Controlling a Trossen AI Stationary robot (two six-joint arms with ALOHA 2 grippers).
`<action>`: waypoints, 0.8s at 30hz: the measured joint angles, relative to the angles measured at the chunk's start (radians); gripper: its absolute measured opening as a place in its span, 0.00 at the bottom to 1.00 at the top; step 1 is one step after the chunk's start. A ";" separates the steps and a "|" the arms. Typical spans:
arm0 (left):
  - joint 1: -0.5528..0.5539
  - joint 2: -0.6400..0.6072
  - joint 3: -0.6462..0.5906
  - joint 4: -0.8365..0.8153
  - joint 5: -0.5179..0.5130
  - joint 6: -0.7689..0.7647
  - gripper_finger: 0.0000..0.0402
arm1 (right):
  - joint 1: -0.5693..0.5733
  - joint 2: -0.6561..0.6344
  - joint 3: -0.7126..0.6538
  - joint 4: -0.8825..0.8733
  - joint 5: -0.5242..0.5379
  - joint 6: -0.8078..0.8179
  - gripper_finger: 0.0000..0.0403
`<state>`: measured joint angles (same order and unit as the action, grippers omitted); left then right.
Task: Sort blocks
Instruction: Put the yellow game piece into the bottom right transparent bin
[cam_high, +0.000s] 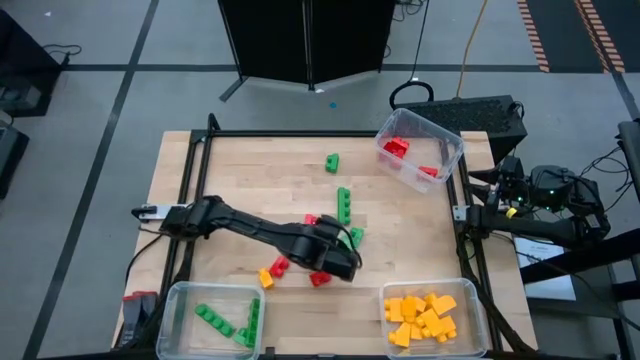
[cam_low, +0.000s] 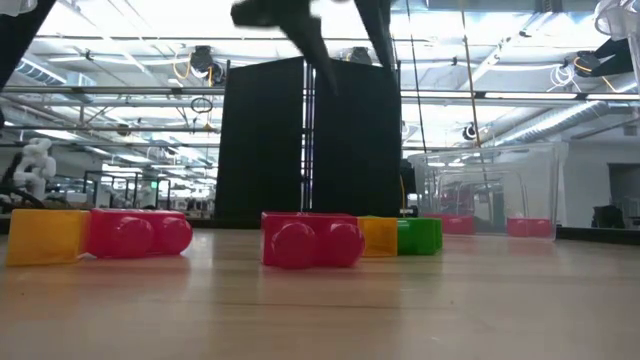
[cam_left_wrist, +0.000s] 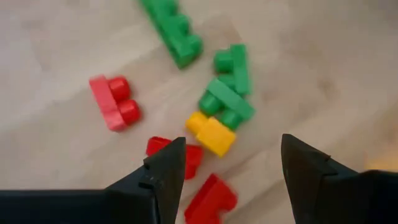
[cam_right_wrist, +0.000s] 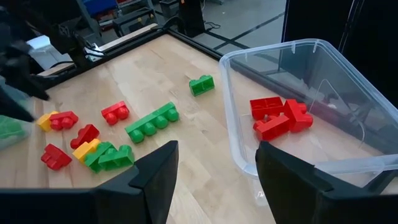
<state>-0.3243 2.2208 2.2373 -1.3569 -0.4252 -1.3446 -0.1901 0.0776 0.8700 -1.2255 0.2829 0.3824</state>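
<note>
Table (cam_high: 420, 240): left gripper (cam_left_wrist: 230, 162) hangs with fingers apart over the loose blocks (cam_left_wrist: 217, 102); red, yellow and green pieces lie directly beneath it. Right gripper (cam_right_wrist: 214, 165), fingers apart, waits beside the bin (cam_right_wrist: 323, 56) holding red blocks (cam_right_wrist: 280, 118).

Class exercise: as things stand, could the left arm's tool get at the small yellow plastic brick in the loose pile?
Probably yes. The left tool hovers open high above the small yellow plastic brick, with nothing over it. The green bricks touching it may crowd a finger.
</note>
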 joint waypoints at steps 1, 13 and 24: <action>0.004 0.000 -0.020 0.021 -0.002 -0.059 0.49 | 0.000 0.000 0.000 0.000 0.000 0.000 0.52; 0.046 0.037 -0.039 0.088 0.084 -0.254 0.49 | 0.000 0.000 0.000 0.000 0.000 0.016 0.52; 0.076 0.133 -0.038 0.138 0.189 -0.451 0.49 | 0.000 0.000 0.000 0.000 -0.001 0.024 0.52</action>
<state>-0.2479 2.3536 2.1990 -1.2186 -0.2363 -1.7952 -0.1898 0.0780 0.8699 -1.2251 0.2821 0.4061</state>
